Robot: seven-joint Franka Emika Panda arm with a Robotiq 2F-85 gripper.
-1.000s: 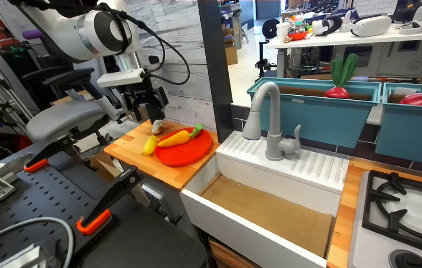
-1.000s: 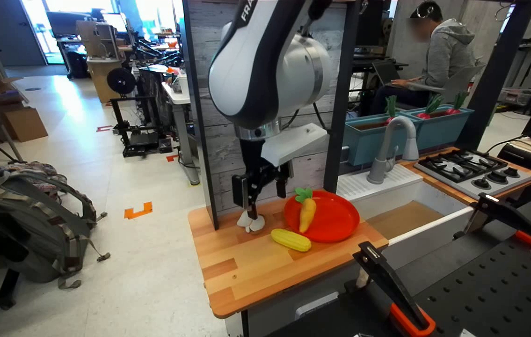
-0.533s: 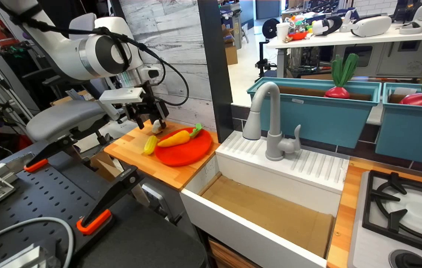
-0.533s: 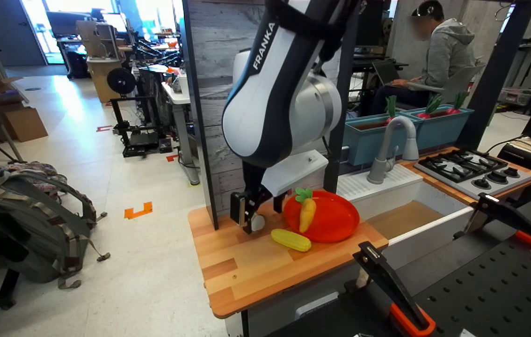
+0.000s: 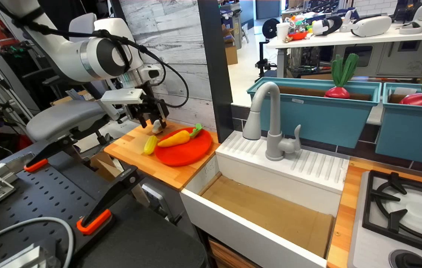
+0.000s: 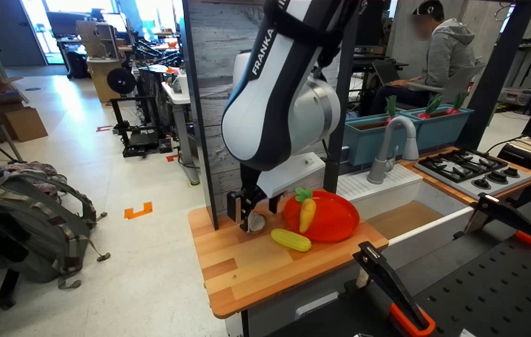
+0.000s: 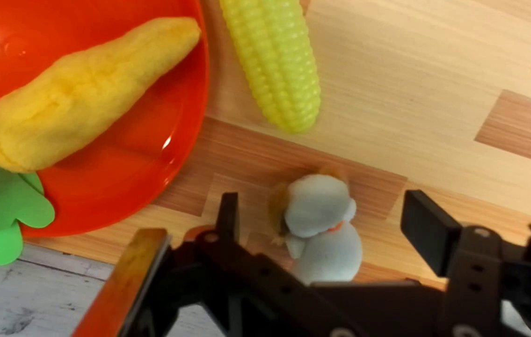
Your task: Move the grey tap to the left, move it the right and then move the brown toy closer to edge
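The grey tap (image 5: pixel 274 123) stands upright behind the sink, also in an exterior view (image 6: pixel 383 152); its spout arches over the sink. The only toy with brown on it is a small whitish, round-lobed toy with brownish parts (image 7: pixel 319 206), also in both exterior views (image 5: pixel 157 127) (image 6: pixel 257 222). It sits on the wooden board (image 6: pixel 265 281) near the back wall, away from the board's front edge (image 5: pixel 140 169). My gripper (image 7: pixel 328 213) is open and low around it, one finger each side with gaps (image 5: pixel 154 124) (image 6: pixel 259 217). The toy's near end is hidden by the gripper.
A red plate (image 7: pixel 153 168) with a yellow carrot-like toy (image 7: pixel 78 96) lies beside the gripper. A yellow corn toy (image 7: pixel 279 70) lies between them and the front edge. The wall (image 5: pixel 181 85) stands close behind. A clamp (image 5: pixel 108 199) is in front of the board.
My gripper has come down around the whitish toy since one second ago. It has shifted only slightly in the last half second. The tap, plate and other toys look unmoved.
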